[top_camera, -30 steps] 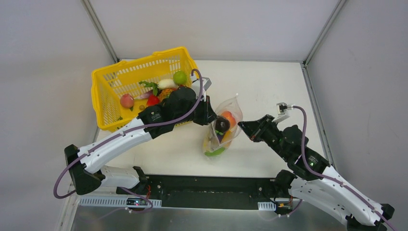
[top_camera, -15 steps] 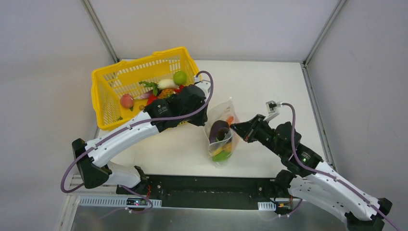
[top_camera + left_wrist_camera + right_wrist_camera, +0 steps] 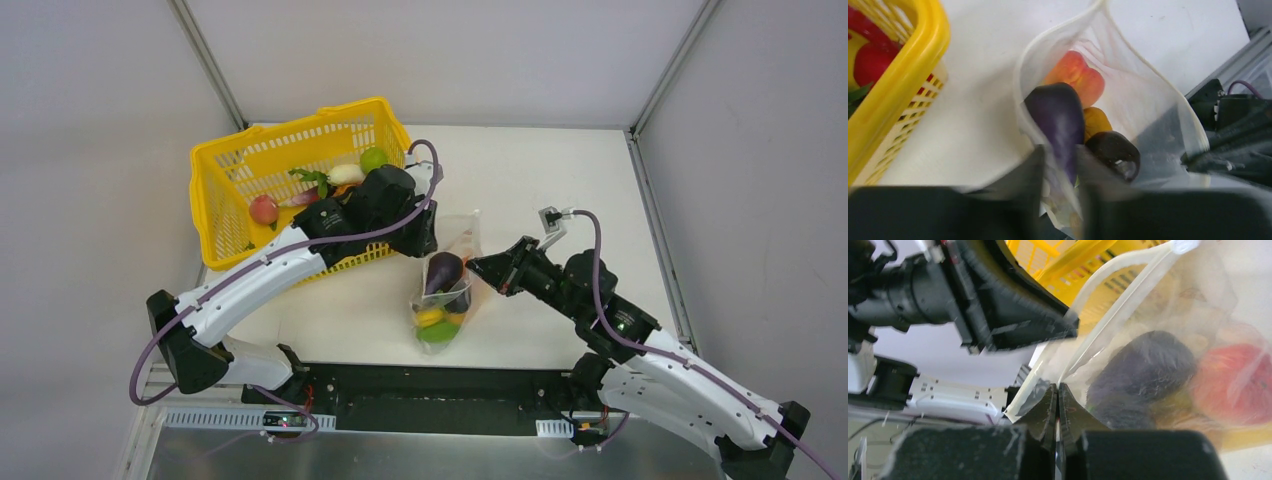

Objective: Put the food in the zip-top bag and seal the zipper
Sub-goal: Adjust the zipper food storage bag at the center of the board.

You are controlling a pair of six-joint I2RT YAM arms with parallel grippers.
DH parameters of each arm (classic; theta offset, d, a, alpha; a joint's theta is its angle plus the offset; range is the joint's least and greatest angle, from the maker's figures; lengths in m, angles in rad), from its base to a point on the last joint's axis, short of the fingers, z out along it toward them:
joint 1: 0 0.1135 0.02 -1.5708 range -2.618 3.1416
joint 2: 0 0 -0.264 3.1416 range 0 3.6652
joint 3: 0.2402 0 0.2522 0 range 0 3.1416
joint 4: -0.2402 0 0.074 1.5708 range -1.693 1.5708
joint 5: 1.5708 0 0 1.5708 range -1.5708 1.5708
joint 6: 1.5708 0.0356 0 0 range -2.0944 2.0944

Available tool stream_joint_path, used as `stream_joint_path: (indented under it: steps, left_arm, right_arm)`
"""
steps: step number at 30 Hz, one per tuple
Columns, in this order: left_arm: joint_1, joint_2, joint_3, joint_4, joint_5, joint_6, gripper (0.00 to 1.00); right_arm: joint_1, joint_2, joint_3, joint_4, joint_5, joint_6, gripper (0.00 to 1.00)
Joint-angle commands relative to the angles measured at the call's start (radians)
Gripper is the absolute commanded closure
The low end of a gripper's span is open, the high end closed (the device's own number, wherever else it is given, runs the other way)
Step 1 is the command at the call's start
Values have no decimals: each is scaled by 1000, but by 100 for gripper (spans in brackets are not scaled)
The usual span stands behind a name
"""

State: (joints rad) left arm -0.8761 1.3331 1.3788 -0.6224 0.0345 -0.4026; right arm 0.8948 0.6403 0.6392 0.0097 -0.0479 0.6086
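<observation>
Eggplant (image 3: 1058, 115) plus at least four more food pieces (image 3: 1075, 75) sit in one zip-top bag (image 3: 1148, 100). Left pincer (image 3: 1060, 162) is parted at its rim and right pincer (image 3: 1057, 390) pinches it. One yellow basket (image 3: 225, 190) stands beside.

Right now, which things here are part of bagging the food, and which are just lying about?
Part of the job:
- zip-top bag, with the eggplant and other food inside
- food in the basket, such as the green fruit
- left pincer at the bag's rim
- right pincer, pinching the bag's edge

Just lying about:
- yellow basket itself
- table
</observation>
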Motion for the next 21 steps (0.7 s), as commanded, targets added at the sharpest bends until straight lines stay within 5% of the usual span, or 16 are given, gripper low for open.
stream_joint_path:
  steps: [1, 3, 8, 16, 21]
  left_arm:
    - [-1, -48, -9, 56, 97, 29, 59]
    - [-1, -98, -65, 78, 88, 19, 37]
    - [-1, -258, -231, 196, 41, -3, 10]
    - [-23, -366, -343, 220, 125, -72, 5]
    - [-96, -426, -429, 276, 50, -139, 6]
  right_arm:
    - [2, -33, -25, 80, 186, 78, 100]
    - [3, -35, -33, 79, 208, 92, 100]
    - [2, -37, -57, 88, 221, 115, 100]
    - [2, -3, -59, 111, 198, 122, 100]
    - [2, 21, -48, 118, 190, 116, 100]
